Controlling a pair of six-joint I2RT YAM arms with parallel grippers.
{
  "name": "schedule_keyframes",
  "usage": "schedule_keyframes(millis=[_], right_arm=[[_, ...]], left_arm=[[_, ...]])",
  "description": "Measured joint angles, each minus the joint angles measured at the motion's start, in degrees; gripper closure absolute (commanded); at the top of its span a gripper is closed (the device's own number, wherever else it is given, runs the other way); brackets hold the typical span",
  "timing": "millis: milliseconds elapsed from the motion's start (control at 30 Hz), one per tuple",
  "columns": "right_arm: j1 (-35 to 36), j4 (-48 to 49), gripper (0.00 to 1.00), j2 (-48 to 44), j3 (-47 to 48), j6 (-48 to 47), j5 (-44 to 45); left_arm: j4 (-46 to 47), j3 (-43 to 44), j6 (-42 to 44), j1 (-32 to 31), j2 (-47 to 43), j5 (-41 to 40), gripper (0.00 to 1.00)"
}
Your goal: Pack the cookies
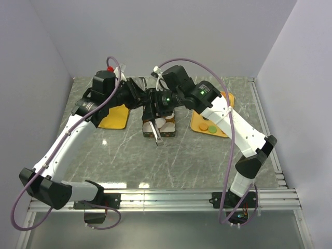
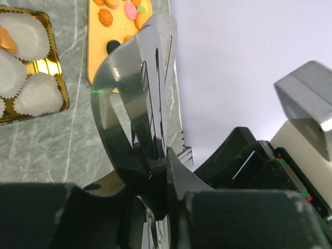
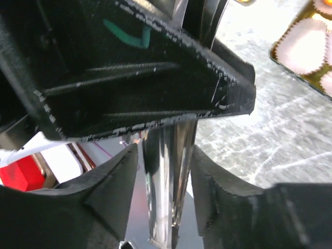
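The cookies (image 1: pixel 207 126), small orange, pink and green discs, lie on an orange tray (image 1: pixel 224 99) at the right; they also show in the left wrist view (image 2: pixel 116 10). Metal tongs (image 1: pixel 155 134) hang over a gold tray (image 1: pixel 171 132) of white paper cups (image 2: pixel 31 93). My left gripper (image 2: pixel 163 171) is shut on the tongs (image 2: pixel 140 93) just below their slotted heads. My right gripper (image 3: pixel 163 155) has a finger on each side of the tongs' end (image 3: pixel 168 181), with a narrow gap showing on the left side. Both grippers meet above the gold tray (image 1: pixel 150 106).
A second orange tray (image 1: pixel 115 116) lies left of the gold tray with nothing seen on it. The red object (image 1: pixel 110 68) at the back left is a cable plug on my left arm. A metal rail (image 1: pixel 264 119) runs along the table's right edge.
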Motion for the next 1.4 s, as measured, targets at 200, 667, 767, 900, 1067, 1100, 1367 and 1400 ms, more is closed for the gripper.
schedule_keyframes(millis=[200,667,767,900,1067,1100,1367,1400], right_arm=[[0.0,6.8,0.40,-3.5,-7.1,2.1,-4.1],[0.1,30.2,0.60,-10.8,-24.4,14.4,-16.7],[0.0,33.0,0.73,-10.8,-25.2,15.7,-18.3],[0.2,36.4,0.88,-10.9,-26.1,16.6,-20.5],[0.3,37.5,0.95,-10.9,-26.4,16.8,-21.0],[0.3,37.3,0.96,-10.9,-26.4,16.8,-20.6],[-1.6,23.0,0.98,-10.5,-22.3,12.4,-13.4],[-2.5,20.1,0.98,-10.4,-20.9,11.2,-11.8]], left_arm=[[4.1,-5.3,-1.5,1.0,-5.4,-0.6,1.00],[13.1,-8.8,-3.1,3.4,-12.3,-0.7,1.00],[13.7,-9.5,-4.2,3.4,-12.5,-0.6,1.00],[13.9,-10.2,-5.8,3.6,-12.9,-0.7,0.97],[13.7,-10.2,-5.3,3.6,-13.4,-2.1,0.52],[13.4,-10.3,-4.4,3.6,-13.4,-2.6,0.44],[5.4,-10.4,2.4,3.6,-14.7,-9.6,0.01],[3.8,-10.4,3.5,3.6,-15.3,-11.0,0.00]])
